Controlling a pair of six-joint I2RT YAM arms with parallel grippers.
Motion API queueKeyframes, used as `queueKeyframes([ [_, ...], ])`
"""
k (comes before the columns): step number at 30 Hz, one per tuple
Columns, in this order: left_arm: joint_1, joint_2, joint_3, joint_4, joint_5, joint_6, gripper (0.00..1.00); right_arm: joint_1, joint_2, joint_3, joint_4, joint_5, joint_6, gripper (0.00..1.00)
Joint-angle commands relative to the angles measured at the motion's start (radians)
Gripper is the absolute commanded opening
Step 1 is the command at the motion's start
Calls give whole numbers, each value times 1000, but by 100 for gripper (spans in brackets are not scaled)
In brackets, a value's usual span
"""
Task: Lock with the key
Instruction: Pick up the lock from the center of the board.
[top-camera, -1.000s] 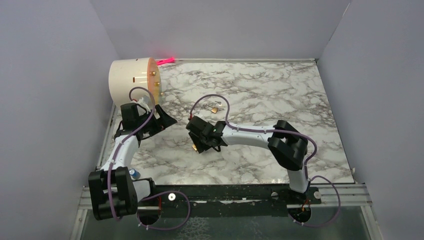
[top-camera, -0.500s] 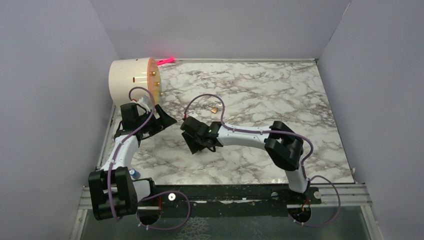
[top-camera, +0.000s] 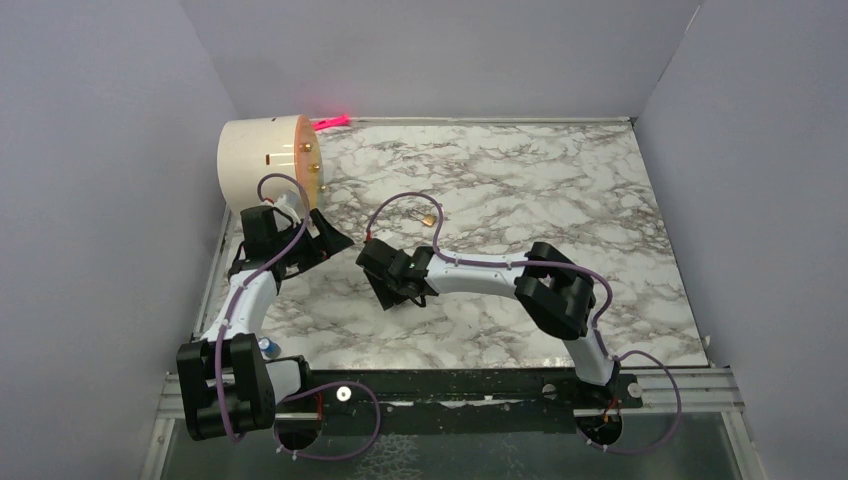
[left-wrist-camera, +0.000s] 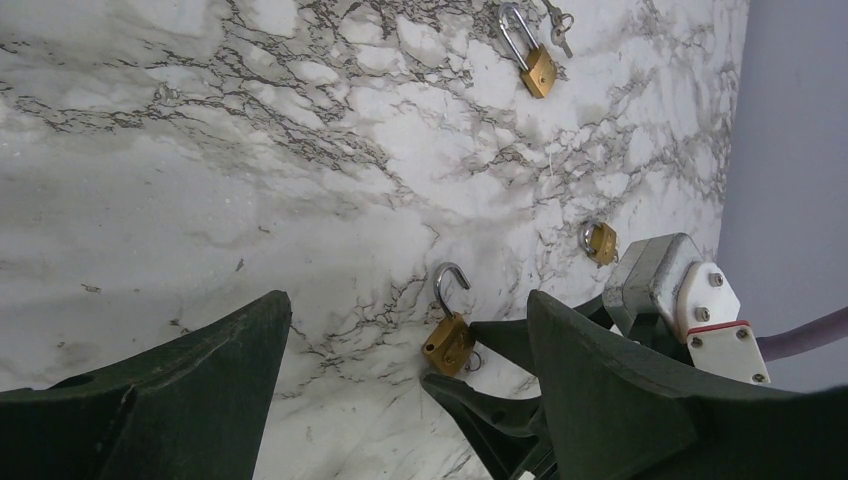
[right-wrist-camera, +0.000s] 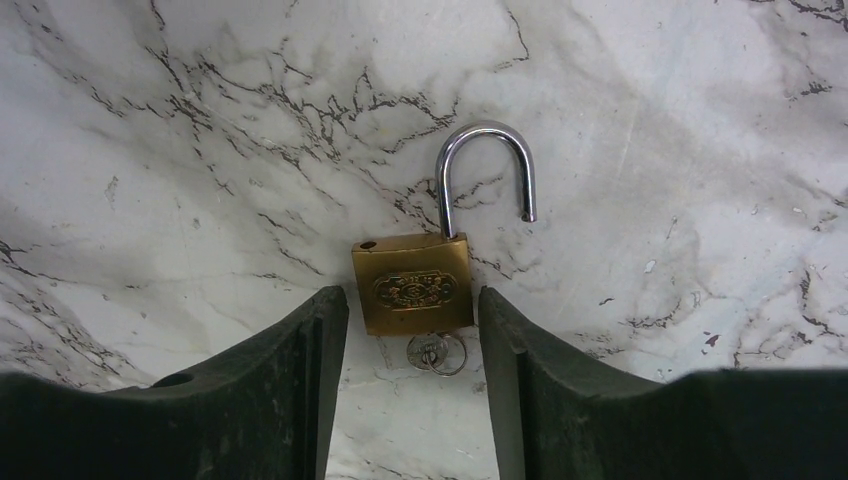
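Observation:
A brass padlock (right-wrist-camera: 412, 285) lies flat on the marble table (right-wrist-camera: 200, 120), its steel shackle swung open. A small key with a ring (right-wrist-camera: 435, 353) sits in its keyhole. My right gripper (right-wrist-camera: 412, 305) is open, one finger on each side of the lock's lower body, close to it and not gripping it. The left wrist view shows the same padlock (left-wrist-camera: 447, 343) with the right fingers (left-wrist-camera: 500, 395) beside it. My left gripper (left-wrist-camera: 408, 300) is open and empty, held above the table. In the top view the right gripper (top-camera: 392, 285) covers the padlock.
A white drum with an orange face (top-camera: 265, 160) stands at the back left, next to my left gripper (top-camera: 325, 235). A shut brass padlock (left-wrist-camera: 538, 70) with keys (left-wrist-camera: 560, 18) and a smaller padlock (left-wrist-camera: 600, 242) lie farther out on the table.
My right gripper has moved left over the open padlock, which now sits between its fingers and is hidden in the top view. The left arm has not moved.

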Motion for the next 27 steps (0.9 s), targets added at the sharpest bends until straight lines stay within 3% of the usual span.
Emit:
queueKeyframes([
  [1,8,-8,-4,21,19,-4,88,9,28,-9,-3,33,28,52],
  [9,7,-4,-7,21,19,-4,88,9,29,-53,30,26,15,32],
  [13,8,-9,-9,24,23,-6,88,0,-80,-136,129,-52,-69,30],
  [16,8,-15,-18,47,47,-15,88,-37,-242,-249,293,-229,-189,30],
  [21,7,-46,-54,204,203,-89,88,-225,-449,-326,330,-669,-251,30],
  [25,-7,-89,-87,444,345,-215,88,-418,-501,-333,344,-1159,-233,30],
  [27,-47,-115,-76,493,373,-225,89,-471,-494,-310,321,-1313,-241,30],
])
